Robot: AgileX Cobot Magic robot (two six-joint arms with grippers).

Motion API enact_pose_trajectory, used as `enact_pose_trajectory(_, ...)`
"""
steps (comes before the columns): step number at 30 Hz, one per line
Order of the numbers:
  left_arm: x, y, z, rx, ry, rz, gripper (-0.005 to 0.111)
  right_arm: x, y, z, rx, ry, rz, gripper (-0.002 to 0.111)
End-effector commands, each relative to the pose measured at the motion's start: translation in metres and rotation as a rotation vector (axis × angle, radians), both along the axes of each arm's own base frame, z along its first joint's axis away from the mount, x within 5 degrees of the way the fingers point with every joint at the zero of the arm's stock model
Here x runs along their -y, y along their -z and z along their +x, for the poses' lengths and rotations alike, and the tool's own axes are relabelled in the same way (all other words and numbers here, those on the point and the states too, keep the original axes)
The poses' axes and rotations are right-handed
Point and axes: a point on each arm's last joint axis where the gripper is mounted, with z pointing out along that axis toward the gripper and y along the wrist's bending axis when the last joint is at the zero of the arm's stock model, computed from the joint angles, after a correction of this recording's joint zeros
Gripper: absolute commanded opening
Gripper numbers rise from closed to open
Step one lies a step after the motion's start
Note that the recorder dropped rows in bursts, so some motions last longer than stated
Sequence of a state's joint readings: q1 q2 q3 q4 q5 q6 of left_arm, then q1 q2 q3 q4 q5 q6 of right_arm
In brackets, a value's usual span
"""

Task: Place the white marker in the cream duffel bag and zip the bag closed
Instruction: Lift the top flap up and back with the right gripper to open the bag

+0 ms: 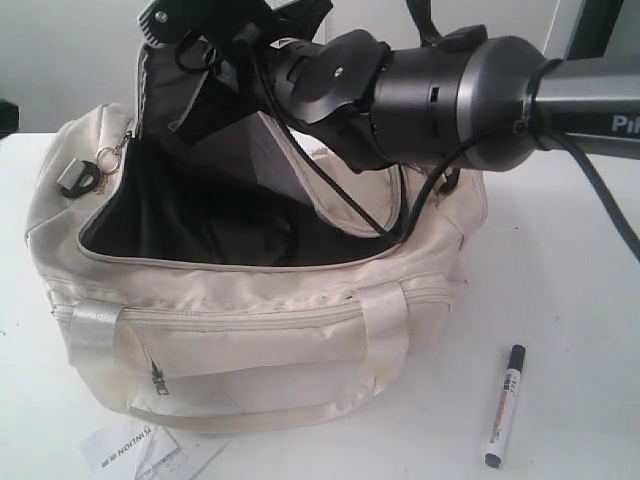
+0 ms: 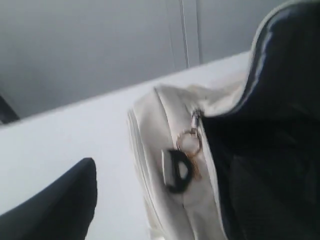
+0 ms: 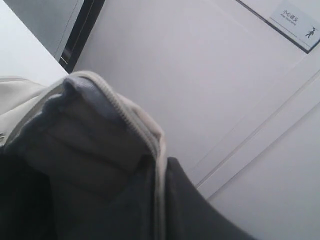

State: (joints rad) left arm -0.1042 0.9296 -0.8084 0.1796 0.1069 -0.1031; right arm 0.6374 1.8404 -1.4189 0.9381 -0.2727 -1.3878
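White marker (image 1: 504, 405), light and stiff: we grasp mid-barrel; right gripper (image 1: 190, 45) pinches cream duffel bag (image 1: 250, 350) flap, left gripper (image 2: 60, 200) unclear.

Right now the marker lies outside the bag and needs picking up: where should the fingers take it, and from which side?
Probably mid-barrel of the white marker, from straight above, closing across its width: it lies flat on the table beside the cream duffel bag, slim, with bare surface along both long sides.

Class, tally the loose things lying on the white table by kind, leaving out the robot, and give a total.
cream duffel bag: 1
white marker: 1
printed paper tag: 1
Total: 3
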Motion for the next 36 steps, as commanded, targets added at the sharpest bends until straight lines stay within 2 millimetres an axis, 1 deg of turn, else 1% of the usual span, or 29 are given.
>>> enact_pose_trajectory(1,0.006,-0.007,0.012,0.131,0.077,0.134,0.075,0.009,-0.009,0.004,0.03,0.005,-0.017,0.0)
enact_pose_trajectory(4,0.015,-0.002,0.025,0.149,0.116,0.138,0.075,0.017,-0.015,0.01,0.043,0.017,-0.012,0.0)
enact_pose_trajectory(6,0.025,0.0,0.032,0.172,0.168,0.183,0.075,0.022,-0.021,0.015,0.053,0.028,-0.003,0.0)
enact_pose_trajectory(10,0.042,-0.001,0.045,0.305,0.284,0.318,0.075,0.025,-0.029,0.018,0.065,0.027,0.005,0.0)
enact_pose_trajectory(11,0.046,-0.001,0.048,0.335,0.301,0.317,0.075,0.024,-0.031,0.018,0.061,0.012,0.007,0.0)
enact_pose_trajectory(15,0.053,0.007,0.062,0.371,0.329,0.299,0.075,0.02,-0.032,0.017,0.057,-0.036,-0.03,0.0)
enact_pose_trajectory(20,0.06,0.017,0.076,0.432,0.368,0.338,0.075,0.019,-0.031,0.016,0.054,-0.049,-0.044,0.0)
enact_pose_trajectory(22,0.061,0.018,0.08,0.459,0.373,0.348,0.075,0.019,-0.031,0.016,0.07,-0.054,-0.079,0.0)
enact_pose_trajectory(26,0.063,0.013,0.09,0.478,0.356,0.329,0.074,0.022,-0.029,0.017,0.058,-0.069,-0.099,0.0)
enact_pose_trajectory(31,0.068,0.005,0.109,0.498,0.356,0.338,0.061,0.028,-0.028,0.021,0.048,-0.063,-0.104,0.0)
enact_pose_trajectory(34,0.071,0.004,0.12,0.471,0.377,0.394,0.054,0.029,-0.028,0.021,0.048,-0.061,-0.104,0.0)
enact_pose_trajectory(36,0.073,0.007,0.125,0.456,0.397,0.435,0.047,0.029,-0.029,0.021,0.05,-0.061,-0.103,0.0)
